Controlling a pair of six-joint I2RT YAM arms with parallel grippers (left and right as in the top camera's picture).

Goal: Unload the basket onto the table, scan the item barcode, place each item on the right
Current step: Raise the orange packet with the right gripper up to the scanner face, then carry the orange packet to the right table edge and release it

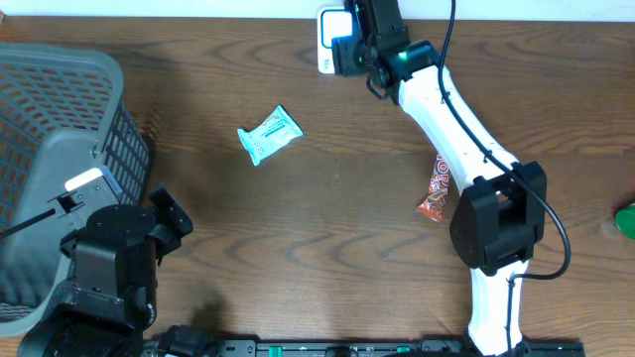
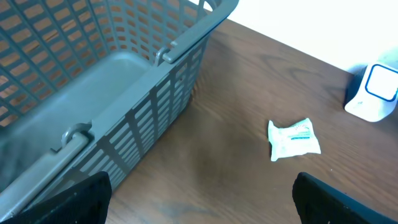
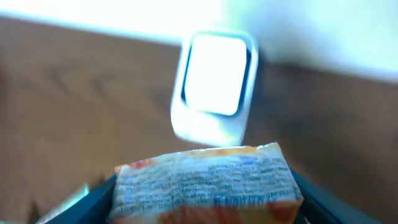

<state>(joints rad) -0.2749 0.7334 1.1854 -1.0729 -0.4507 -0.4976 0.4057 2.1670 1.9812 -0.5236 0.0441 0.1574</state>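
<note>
In the right wrist view an orange and white packet (image 3: pixel 205 183) with fine blue print sits between my right gripper's (image 3: pixel 205 202) dark fingers (image 3: pixel 93 199), which are shut on it. Just beyond the packet stands the white scanner (image 3: pixel 214 87) with its bright window facing it. Overhead, the right gripper (image 1: pixel 349 55) is at the table's far edge, right beside the scanner (image 1: pixel 325 40). My left gripper (image 2: pixel 202 208) is open and holds nothing, high over bare wood next to the basket; overhead it is at the near left (image 1: pixel 169 223).
A grey slatted basket (image 1: pixel 60 119) (image 2: pixel 124 81) fills the left side. A teal and white packet (image 1: pixel 269 134) (image 2: pixel 293 139) lies mid-table. A red packet (image 1: pixel 436 188) lies beside the right arm. Something green (image 1: pixel 626 220) shows at the right edge.
</note>
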